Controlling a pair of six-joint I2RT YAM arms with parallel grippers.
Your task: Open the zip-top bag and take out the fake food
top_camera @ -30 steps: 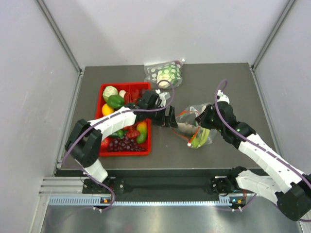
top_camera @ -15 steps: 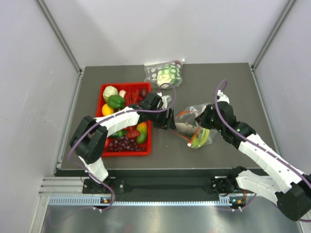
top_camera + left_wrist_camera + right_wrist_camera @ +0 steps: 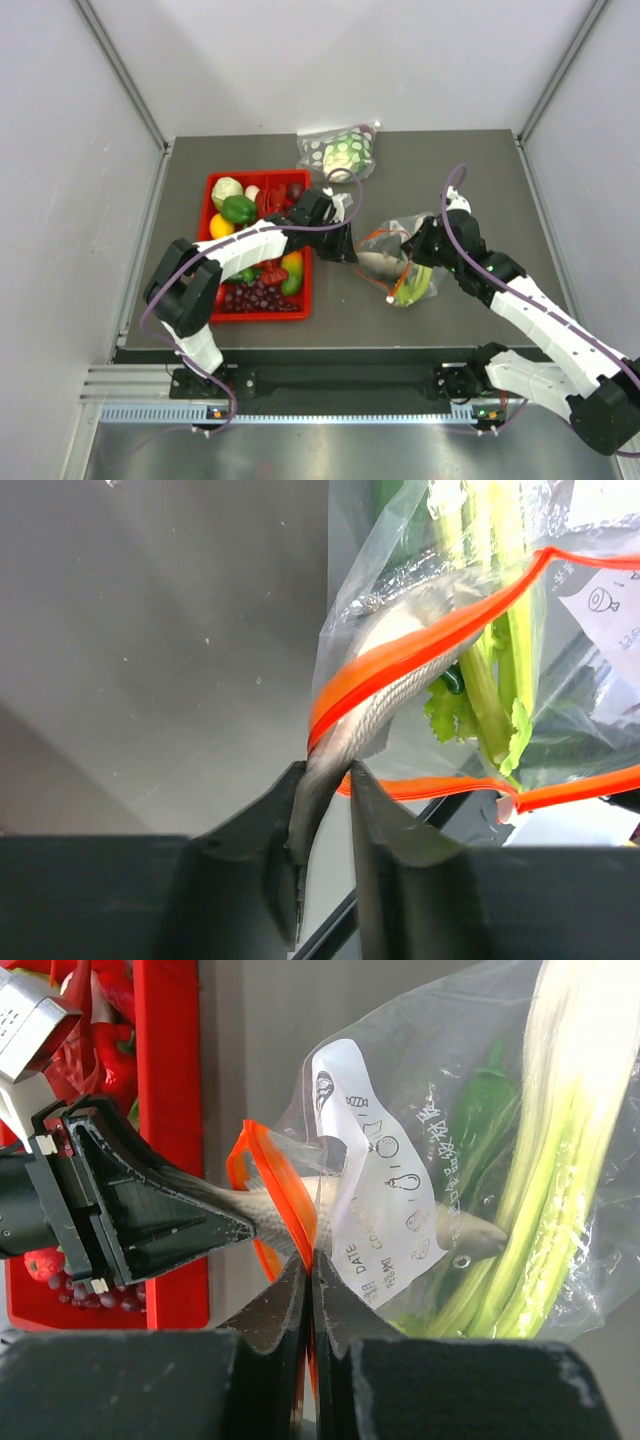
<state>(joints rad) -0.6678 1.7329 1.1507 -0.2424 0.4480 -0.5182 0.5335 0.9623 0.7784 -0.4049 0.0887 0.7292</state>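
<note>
The clear zip-top bag (image 3: 408, 268) lies right of centre, its orange zip strip (image 3: 272, 1192) gaping toward the left. My right gripper (image 3: 311, 1268) is shut on one lip of that strip, beside the white label (image 3: 375, 1210). Inside lie the fake food pieces: a pale celery stalk (image 3: 560, 1160), a slim green vegetable (image 3: 482, 1110) and a grey fish (image 3: 385, 675). The fish's tail sticks out of the mouth, and my left gripper (image 3: 327, 780) is shut on it. From above, the left gripper (image 3: 352, 251) meets the bag's left edge.
A red tray (image 3: 211, 181) full of plastic fruit and vegetables, with purple grapes (image 3: 257, 297) at its front, sits under my left forearm. A dotted clear bag (image 3: 340, 152) with a pale round head lies at the back. Grey walls stand on both sides.
My left gripper has stayed at the bag's mouth and its jaws have come together from wide open onto the fish's tail. The right arm has stayed still, holding the strip.
</note>
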